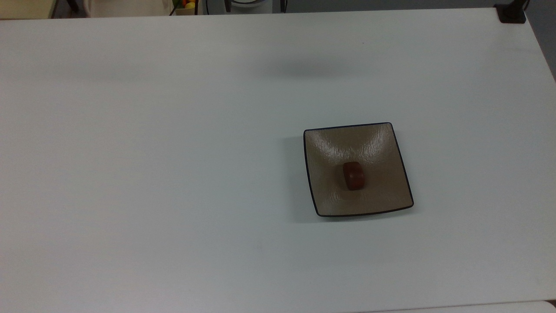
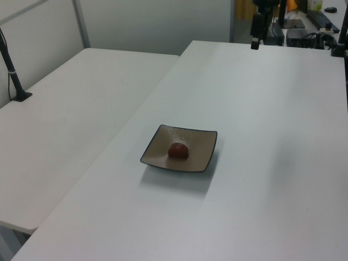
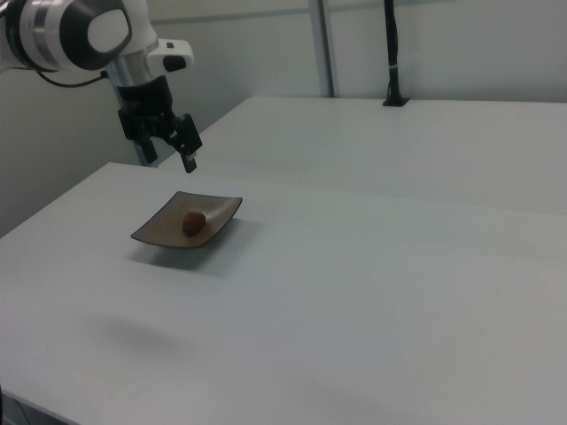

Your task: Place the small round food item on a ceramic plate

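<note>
Sitting near the middle of the ceramic plate (image 1: 323, 143), a touch toward its 6 o'clock edge in the top view, the small round food item (image 1: 353, 175) looks settled and free of any grip. That plate rests flat on the white counter (image 1: 152, 174), toward 3 o'clock of the counter's centre in the top view. High above the counter, the hand (image 3: 177, 142) hangs well apart from the plate, at about 11 o'clock from it in the right view; its fingers (image 3: 189, 162) stand spread and carry nothing. By my reading the placing is done and what remains is a clean retreat: lifting clear without swinging low over the plate, so the rounded piece, which could roll on the glossy surface, is left undisturbed.
</note>
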